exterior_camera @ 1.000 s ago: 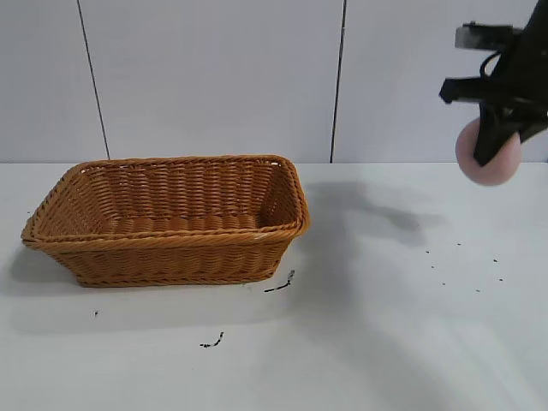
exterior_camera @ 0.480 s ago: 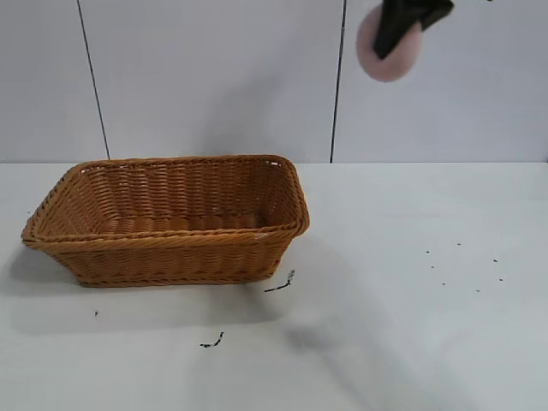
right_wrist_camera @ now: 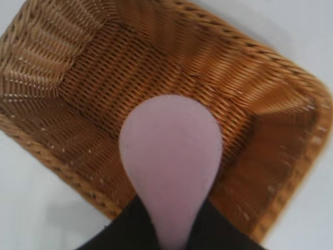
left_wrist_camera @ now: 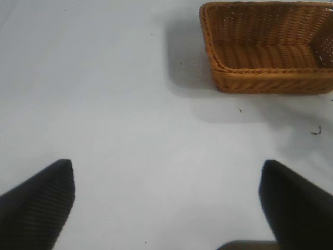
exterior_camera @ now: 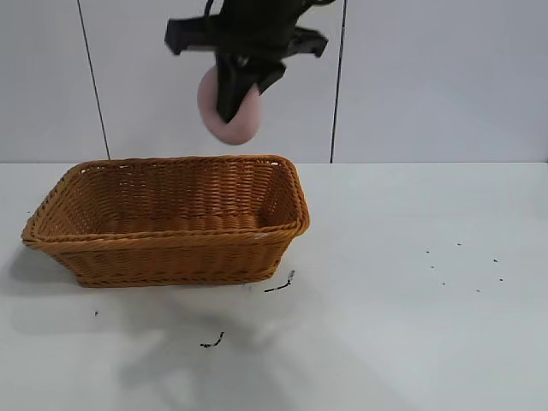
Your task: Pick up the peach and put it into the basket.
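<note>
One peach (exterior_camera: 229,116) sits clamped in my right gripper (exterior_camera: 233,103), high in the air above the basket. From my right wrist, the woven floor lies straight below the fruit, so the coming move looks like a plain descent and release. My left gripper (left_wrist_camera: 166,200) hangs wide apart over bare table (left_wrist_camera: 104,104), well off to the basket's side. No writing or brand shows anywhere.

Pale pink peach (exterior_camera: 229,110); orange-brown basket (exterior_camera: 171,244) (woven wicker pattern).
</note>
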You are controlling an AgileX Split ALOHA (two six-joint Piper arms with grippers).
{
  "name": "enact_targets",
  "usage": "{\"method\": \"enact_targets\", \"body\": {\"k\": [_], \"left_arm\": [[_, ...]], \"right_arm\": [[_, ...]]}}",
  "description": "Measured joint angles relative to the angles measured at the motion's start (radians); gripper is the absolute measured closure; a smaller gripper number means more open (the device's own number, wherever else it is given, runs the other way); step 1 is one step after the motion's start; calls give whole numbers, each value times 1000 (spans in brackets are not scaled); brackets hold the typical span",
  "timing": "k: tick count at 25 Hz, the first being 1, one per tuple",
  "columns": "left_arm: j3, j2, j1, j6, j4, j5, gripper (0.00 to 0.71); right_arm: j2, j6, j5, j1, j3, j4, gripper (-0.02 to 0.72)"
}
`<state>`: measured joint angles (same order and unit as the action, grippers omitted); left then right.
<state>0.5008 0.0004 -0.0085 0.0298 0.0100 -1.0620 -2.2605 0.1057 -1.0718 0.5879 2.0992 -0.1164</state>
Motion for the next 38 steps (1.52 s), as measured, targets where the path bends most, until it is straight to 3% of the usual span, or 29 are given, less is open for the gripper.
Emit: {"method": "enact_targets", "body": {"k": [10,12,13,17,20,27,33,38], "left_arm": [[0,0,0,0,0,0,17],[0,0,0,0,0,0,17],[0,0,0,0,0,0,17],[0,0,0,0,0,0,17],[0,0,0,0,0,0,17],[0,0,0,0,0,0,17],[0,0,0,0,0,0,17],[0,0,0,0,0,0,17]], "right_arm": [[-186,0,124,11,0,-3,688],[-187,0,131,11,0,-4,642],[-187,0,131,11,0,-6,575],[-187,0,124,11,1,-16,147],[-184,0,113,11,14,-17,41],[-169,-1,-76,11,269,-9,15],[-76,-22,-120,3,342,84,8],[-64,-26,-139,-99,341,116,8]]}}
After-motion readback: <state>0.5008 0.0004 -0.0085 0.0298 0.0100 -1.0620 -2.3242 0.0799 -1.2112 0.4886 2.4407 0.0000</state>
